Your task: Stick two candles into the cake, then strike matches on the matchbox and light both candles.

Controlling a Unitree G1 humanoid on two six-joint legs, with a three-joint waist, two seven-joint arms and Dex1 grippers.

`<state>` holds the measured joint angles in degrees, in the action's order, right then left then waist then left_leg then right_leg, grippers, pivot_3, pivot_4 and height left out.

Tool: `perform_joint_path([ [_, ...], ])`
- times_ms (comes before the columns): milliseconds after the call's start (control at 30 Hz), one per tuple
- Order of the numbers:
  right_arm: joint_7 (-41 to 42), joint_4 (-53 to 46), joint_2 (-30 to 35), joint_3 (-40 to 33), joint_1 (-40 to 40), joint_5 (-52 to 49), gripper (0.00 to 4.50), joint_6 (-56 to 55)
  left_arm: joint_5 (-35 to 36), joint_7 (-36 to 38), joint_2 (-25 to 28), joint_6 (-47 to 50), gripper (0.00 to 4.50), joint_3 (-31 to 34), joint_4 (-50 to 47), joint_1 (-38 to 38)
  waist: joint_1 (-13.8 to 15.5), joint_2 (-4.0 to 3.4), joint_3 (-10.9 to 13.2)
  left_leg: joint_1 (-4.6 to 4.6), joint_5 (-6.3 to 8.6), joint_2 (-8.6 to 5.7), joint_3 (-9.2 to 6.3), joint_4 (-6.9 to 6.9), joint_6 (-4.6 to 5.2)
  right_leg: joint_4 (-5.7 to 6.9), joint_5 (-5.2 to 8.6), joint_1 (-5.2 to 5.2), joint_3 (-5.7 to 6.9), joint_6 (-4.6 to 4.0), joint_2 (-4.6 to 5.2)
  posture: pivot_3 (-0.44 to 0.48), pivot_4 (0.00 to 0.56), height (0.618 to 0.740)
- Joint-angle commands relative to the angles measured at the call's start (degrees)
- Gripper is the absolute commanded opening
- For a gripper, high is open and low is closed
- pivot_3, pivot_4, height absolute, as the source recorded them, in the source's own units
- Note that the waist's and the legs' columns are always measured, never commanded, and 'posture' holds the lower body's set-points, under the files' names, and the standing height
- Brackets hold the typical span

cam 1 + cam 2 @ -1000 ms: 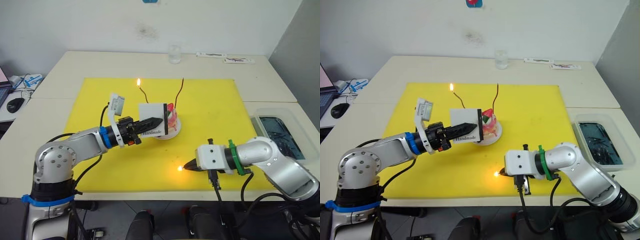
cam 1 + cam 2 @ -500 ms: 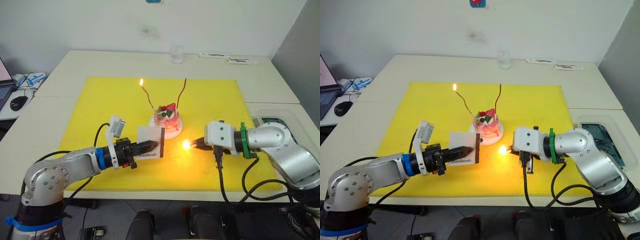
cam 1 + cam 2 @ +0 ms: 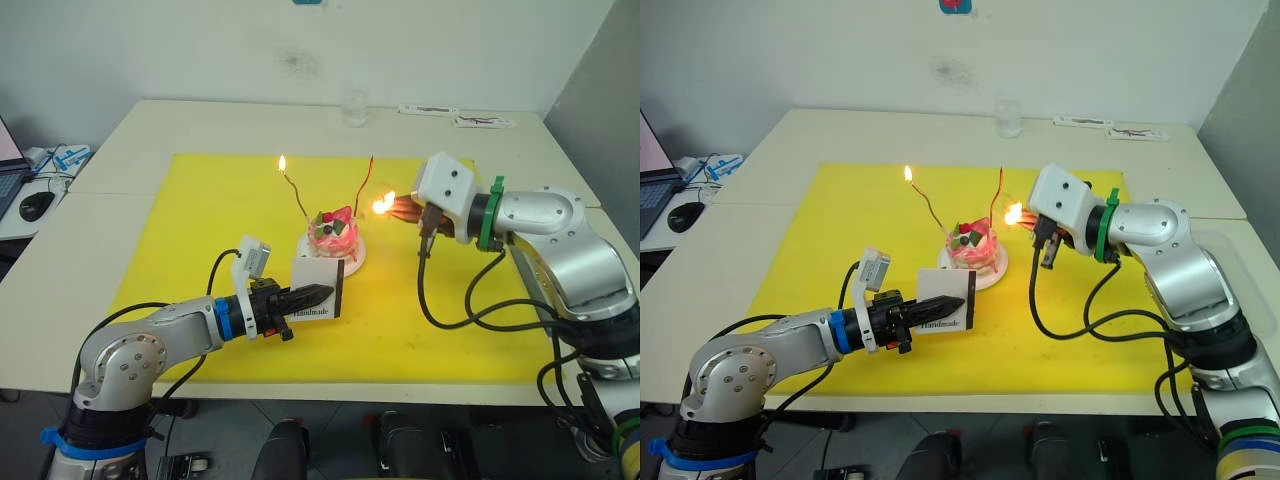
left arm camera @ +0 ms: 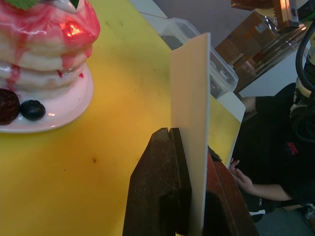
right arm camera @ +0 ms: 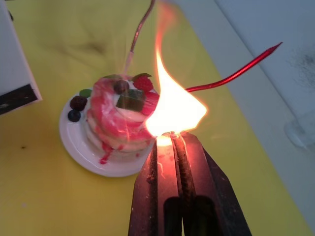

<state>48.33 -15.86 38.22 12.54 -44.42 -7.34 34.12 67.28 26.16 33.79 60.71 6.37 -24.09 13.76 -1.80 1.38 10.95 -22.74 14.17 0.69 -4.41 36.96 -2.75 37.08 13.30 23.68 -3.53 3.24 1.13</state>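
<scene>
The pink-and-white cake stands on its small white plate mid-mat. Two candles are stuck in it. The left candle burns at its tip; the right candle shows no flame. My right gripper is shut on a burning match, its flame just right of the right candle's lower half, beside the cake. In front of the cake my left gripper is shut on the white matchbox, held upright on edge with its black strip to the right.
A yellow mat covers the table's middle. A glass and flat packets lie at the back. A mouse sits far left. A clear bin is off the mat's right. A person sits at the table's front edge.
My right gripper lifted the burning match from the mat's front edge up to the cake's right side. The left gripper brought the matchbox down in front of the cake.
</scene>
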Motion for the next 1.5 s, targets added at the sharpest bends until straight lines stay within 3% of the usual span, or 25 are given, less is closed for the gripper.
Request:
perform_joint_path([
  [33, -1.5, 1.4, -0.9, -1.5, -3.0, 1.4, 0.03, -2.7, -0.6, 1.2, -0.4, -1.1, 0.0, -0.2, -0.9, 0.7, 0.0, 0.0, 0.0, 0.0, 0.0, 0.0, 0.0, 0.0, 0.0, 0.0, 0.0, 0.0, 0.0, 0.0, 0.0, 0.0, 0.15, 0.74],
  [1500, -1.3, 3.3, -0.4, -2.2, -7.2, 3.3, 0.03, -6.2, -3.0, 3.2, -1.9, -0.9, 0.0, -1.0, 0.2, 1.4, 0.0, 0.0, 0.0, 0.0, 0.0, 0.0, -0.01, 0.0, 0.0, 0.02, -0.17, 0.01, 0.01, -0.28, 0.0, 0.0, 0.15, 0.74],
])
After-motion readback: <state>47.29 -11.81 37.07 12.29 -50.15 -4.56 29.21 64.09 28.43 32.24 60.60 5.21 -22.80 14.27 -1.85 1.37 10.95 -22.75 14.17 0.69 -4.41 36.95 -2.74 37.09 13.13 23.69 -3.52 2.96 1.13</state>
